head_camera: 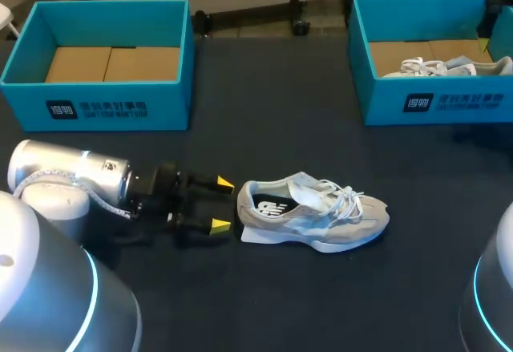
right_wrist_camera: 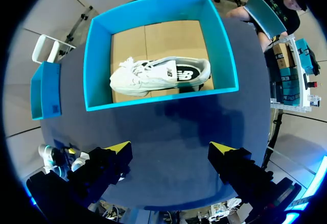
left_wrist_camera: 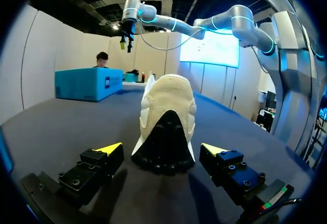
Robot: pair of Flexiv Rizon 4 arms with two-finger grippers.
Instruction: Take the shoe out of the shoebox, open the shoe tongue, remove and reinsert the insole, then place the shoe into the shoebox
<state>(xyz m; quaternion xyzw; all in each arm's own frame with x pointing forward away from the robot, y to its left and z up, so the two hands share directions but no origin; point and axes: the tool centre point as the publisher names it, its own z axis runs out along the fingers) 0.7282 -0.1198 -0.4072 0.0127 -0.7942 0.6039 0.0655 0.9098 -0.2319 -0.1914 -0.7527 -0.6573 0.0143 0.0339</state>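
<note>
A shoe [head_camera: 313, 216] is lying out on the table [head_camera: 264, 127], near and central, its insole [head_camera: 268, 204] sitting inside; the left gripper [head_camera: 220, 204] is sitting spread at its heel; the right gripper [right_wrist_camera: 171, 150] is hovering spread over the far-right box [head_camera: 433, 103]; boxing is probably remaining.

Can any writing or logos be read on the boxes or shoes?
Left shoebox: white print on a dark front label, too blurred to read.
Right shoebox: same label, also unreadable.
Shoe on the table: a white logo inside, no legible words.
Shoe in the box: a white logo inside and a small dark one on the tongue, no words.
</note>
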